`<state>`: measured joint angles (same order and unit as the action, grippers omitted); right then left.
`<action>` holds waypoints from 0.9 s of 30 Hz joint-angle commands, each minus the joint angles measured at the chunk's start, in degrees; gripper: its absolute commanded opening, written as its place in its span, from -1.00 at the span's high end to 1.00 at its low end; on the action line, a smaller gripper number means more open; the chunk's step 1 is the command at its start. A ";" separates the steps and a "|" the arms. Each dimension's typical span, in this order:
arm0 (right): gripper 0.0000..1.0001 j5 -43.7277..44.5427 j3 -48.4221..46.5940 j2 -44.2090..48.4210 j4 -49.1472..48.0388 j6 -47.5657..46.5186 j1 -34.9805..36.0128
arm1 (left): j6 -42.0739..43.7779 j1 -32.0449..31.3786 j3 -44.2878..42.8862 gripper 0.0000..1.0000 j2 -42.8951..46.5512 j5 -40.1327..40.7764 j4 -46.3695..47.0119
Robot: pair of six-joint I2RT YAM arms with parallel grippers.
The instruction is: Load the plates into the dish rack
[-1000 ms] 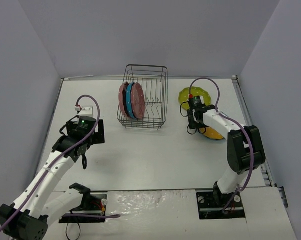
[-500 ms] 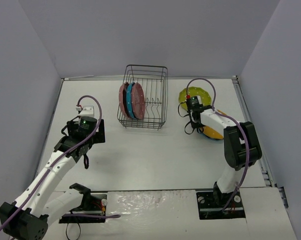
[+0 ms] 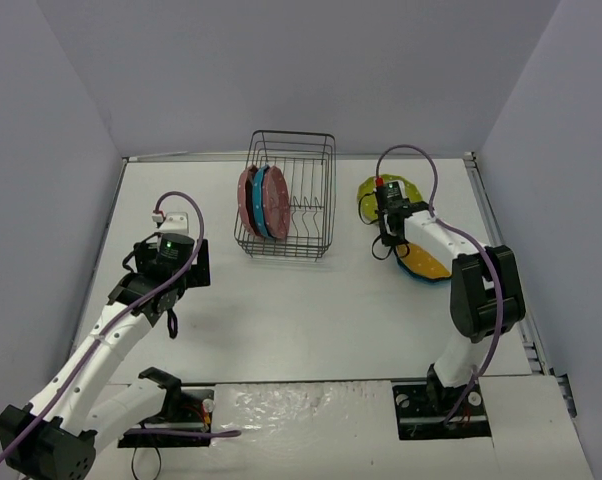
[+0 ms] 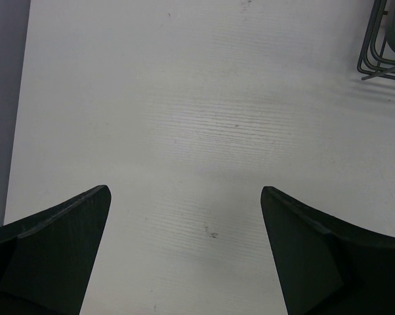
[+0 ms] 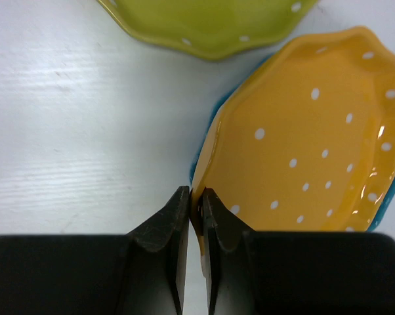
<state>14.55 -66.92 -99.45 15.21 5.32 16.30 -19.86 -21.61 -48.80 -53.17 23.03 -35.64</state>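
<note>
The black wire dish rack (image 3: 293,196) stands at the back centre with two pink plates (image 3: 277,201) and a blue plate (image 3: 262,200) upright in its left end. At the right, an orange plate (image 5: 302,144) lies on a blue plate (image 5: 203,154), with a lime green plate (image 5: 210,23) just beyond. My right gripper (image 5: 195,193) is shut on the orange plate's near left rim, one finger on each side of the edge. My left gripper (image 4: 184,190) hangs wide open over bare table, nothing between its fingers, left of the rack (image 4: 384,46).
Grey walls close in the white table (image 3: 311,310) on three sides. In the top view the right arm (image 3: 481,290) reaches up along the right side to the plates (image 3: 426,262), and the left arm (image 3: 111,330) lies along the left.
My right gripper's jaws have closed onto the orange plate's rim, and its wrist has shifted slightly toward the back. The left arm has barely moved.
</note>
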 commanded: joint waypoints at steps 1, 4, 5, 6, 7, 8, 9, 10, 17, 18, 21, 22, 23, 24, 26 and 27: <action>1.00 -4.29 -8.45 -1.38 -0.30 4.75 1.22 | 0.87 0.42 -0.95 -0.94 0.57 1.63 2.63; 1.00 -3.91 -10.70 -3.21 0.53 5.58 1.63 | 0.87 0.42 -0.86 -0.94 0.70 1.76 2.59; 1.00 -3.85 -11.27 -3.66 0.91 5.71 1.63 | 0.87 0.42 -0.86 -0.94 0.70 1.69 2.59; 1.00 -3.79 -11.57 -4.00 1.23 5.90 1.63 | 0.90 0.42 -0.83 -0.94 0.76 1.67 2.62; 1.00 -3.75 -11.71 -4.28 1.51 6.14 1.63 | 0.95 0.42 -0.79 -0.94 0.85 1.67 2.67; 1.00 -3.74 -11.52 -4.57 1.57 6.19 1.72 | 1.00 0.42 -0.78 -0.94 0.83 1.71 2.68; 1.00 -3.68 -11.29 -4.90 1.58 6.21 1.84 | 1.06 0.42 -0.77 -0.94 0.79 1.76 2.69; 1.00 -3.44 -11.21 -5.39 1.58 6.29 1.96 | 1.10 0.42 -0.77 -0.94 0.83 1.76 2.73; 1.00 -0.38 -11.84 -8.57 1.57 6.55 3.22 | 1.14 0.42 -0.77 -0.94 0.70 1.67 2.85; 1.00 0.26 -12.05 -9.00 1.58 6.60 3.43 | 1.19 0.42 -0.77 -0.94 0.75 1.67 2.80; 0.96 1.58 -12.57 -9.98 1.58 6.87 3.69 | 1.31 0.42 -0.77 -0.94 0.78 1.67 2.82; 0.93 2.15 -12.61 -10.22 1.56 7.02 3.76 | 1.33 0.42 -0.77 -0.94 0.80 1.68 2.77; 0.88 2.64 -12.57 -10.41 1.52 7.14 3.79 | 1.36 0.42 -0.77 -0.94 0.83 1.72 2.77; 0.84 3.13 -12.53 -10.59 1.49 7.25 3.83 | 1.40 0.42 -0.77 -0.94 0.87 1.76 2.77; 0.73 4.41 -12.25 -10.81 1.49 7.39 3.97 | 1.40 0.42 -0.77 -0.94 0.94 1.76 2.77; 0.69 4.91 -12.12 -10.82 1.49 7.49 4.01 | 1.40 0.42 -0.77 -0.94 0.99 1.76 2.77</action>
<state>17.36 -77.95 -109.66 17.14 10.45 19.85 -19.52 -21.61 -48.18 -53.12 23.30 -35.62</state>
